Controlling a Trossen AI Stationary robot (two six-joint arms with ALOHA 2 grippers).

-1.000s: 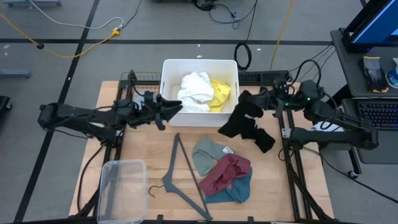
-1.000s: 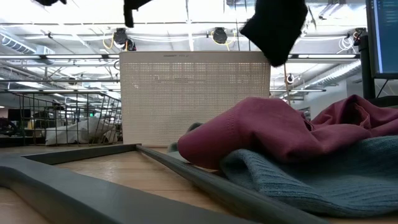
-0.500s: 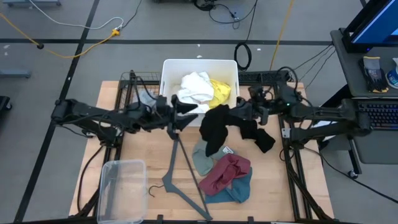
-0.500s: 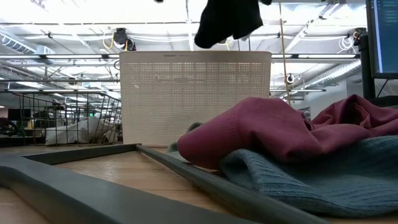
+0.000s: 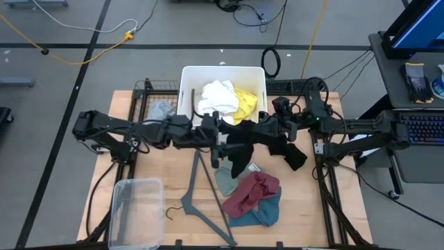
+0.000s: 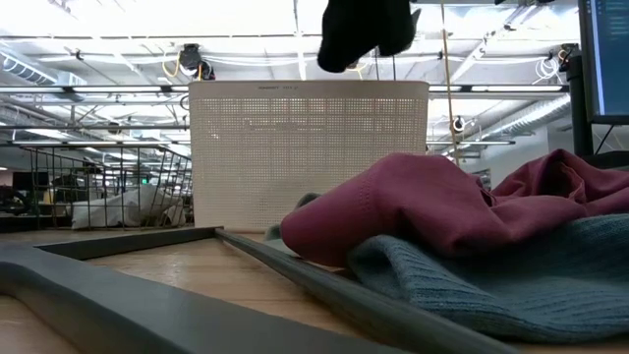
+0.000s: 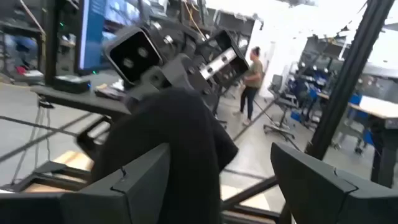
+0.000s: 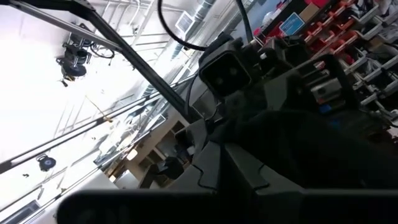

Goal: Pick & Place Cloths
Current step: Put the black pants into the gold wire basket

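From above: black cloth [image 5: 239,142] clamped in right gripper [image 5: 267,128], draped just in front of white bin [image 5: 186,87]; left gripper [image 5: 220,132] touching it, grasp unclear. Low: cloth top cropped. Left wrist: fingers [image 7: 134,180] spread wide around cloth. Right wrist: mostly blocked.

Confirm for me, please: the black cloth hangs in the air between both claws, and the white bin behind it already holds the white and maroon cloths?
Not quite: the white bin holds the white cloth and the yellow cloth. The high view shows the maroon cloth on the table. The black cloth does hang between both claws.
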